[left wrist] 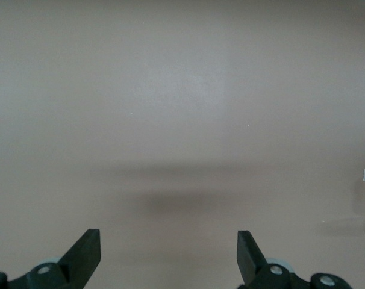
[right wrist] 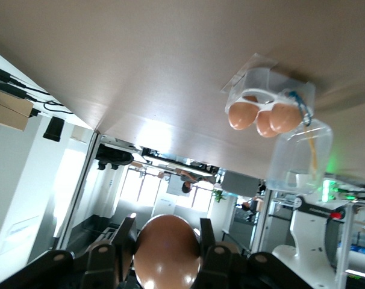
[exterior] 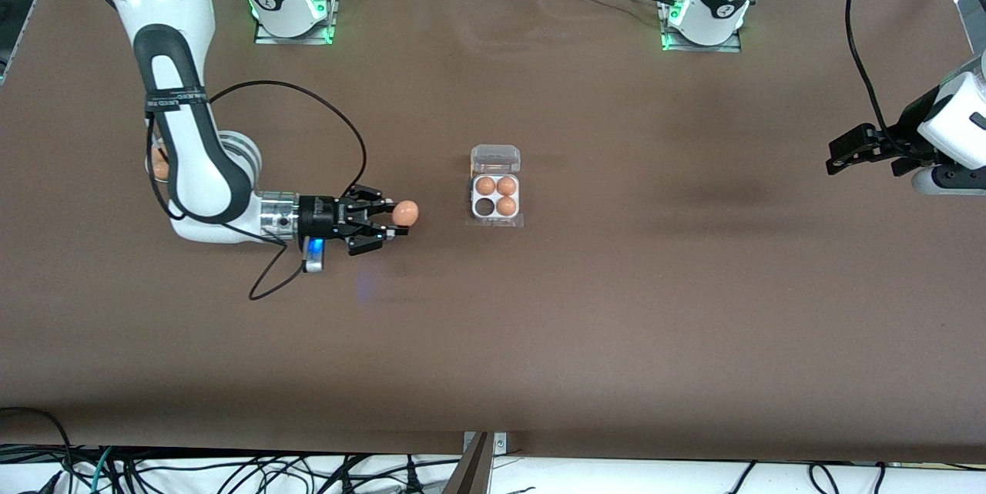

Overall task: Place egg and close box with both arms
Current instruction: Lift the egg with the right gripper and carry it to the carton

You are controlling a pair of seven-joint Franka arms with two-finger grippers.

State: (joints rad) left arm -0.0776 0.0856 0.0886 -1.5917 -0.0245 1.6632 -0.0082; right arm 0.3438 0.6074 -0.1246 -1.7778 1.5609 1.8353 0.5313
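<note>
My right gripper (exterior: 400, 222) is shut on the tan-orange egg (exterior: 405, 212), holding it above the table between the right arm's end and the box; the egg (right wrist: 167, 251) fills the space between the fingers in the right wrist view. The box (exterior: 495, 198) sits mid-table with its clear lid (exterior: 495, 159) swung open toward the robots' bases. Three eggs (exterior: 506, 186) fill its cells and one cell (exterior: 484, 206) is dark. The box (right wrist: 273, 114) also shows in the right wrist view. My left gripper (exterior: 836, 157) hangs open over the left arm's end of the table, its fingertips (left wrist: 86, 250) wide apart over bare table.
A loose black cable (exterior: 308, 178) loops from the right arm over the table. Another egg (exterior: 159, 164) peeks out beside the right arm's elbow. The brown tabletop (exterior: 616, 324) stretches wide around the box.
</note>
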